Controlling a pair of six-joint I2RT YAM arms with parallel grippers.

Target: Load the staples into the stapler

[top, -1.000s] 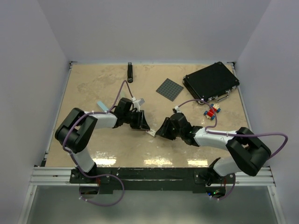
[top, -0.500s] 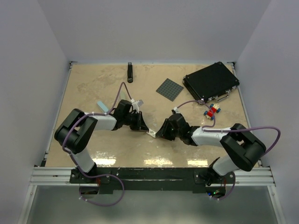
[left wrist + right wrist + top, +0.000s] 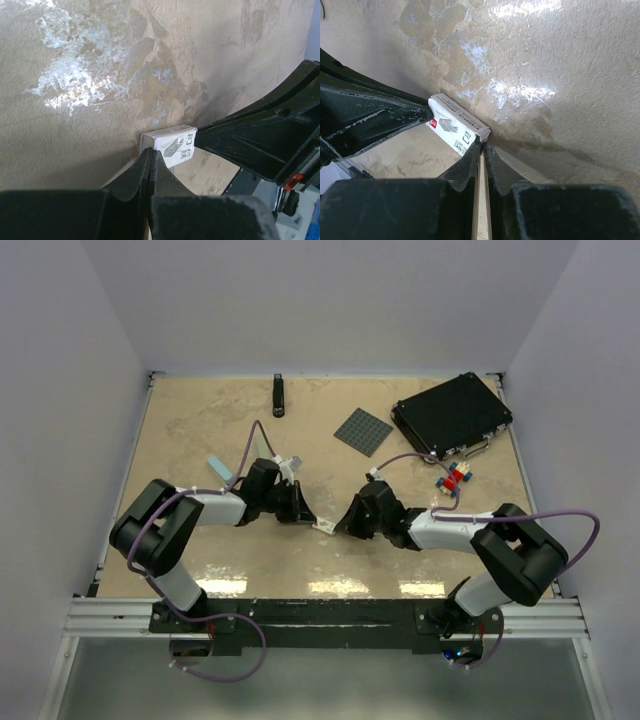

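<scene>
The staples box [image 3: 324, 526] is a tiny white box with a dark mark, lying flat on the table between my two grippers. In the left wrist view my left gripper [image 3: 151, 152] is shut, its tip touching one end of the box [image 3: 172, 145]. In the right wrist view my right gripper [image 3: 482, 145] is shut to a hairline gap, its tip at the box's [image 3: 455, 125] opposite corner. From above, the left gripper [image 3: 310, 515] and right gripper [image 3: 340, 525] meet tip to tip at the box. A pale blue part [image 3: 218, 466] lies just beyond the left arm. The grey-green stapler is hidden.
A slim black stapler [image 3: 279, 395] lies at the far edge. A grey baseplate [image 3: 363, 431] and a black case [image 3: 452, 415] sit at the far right. Red-and-blue toy bricks [image 3: 457, 478] lie just beyond the right arm.
Both arms' elbows have shifted slightly left. Both gripper tips have stayed at the white box, which has barely moved.
</scene>
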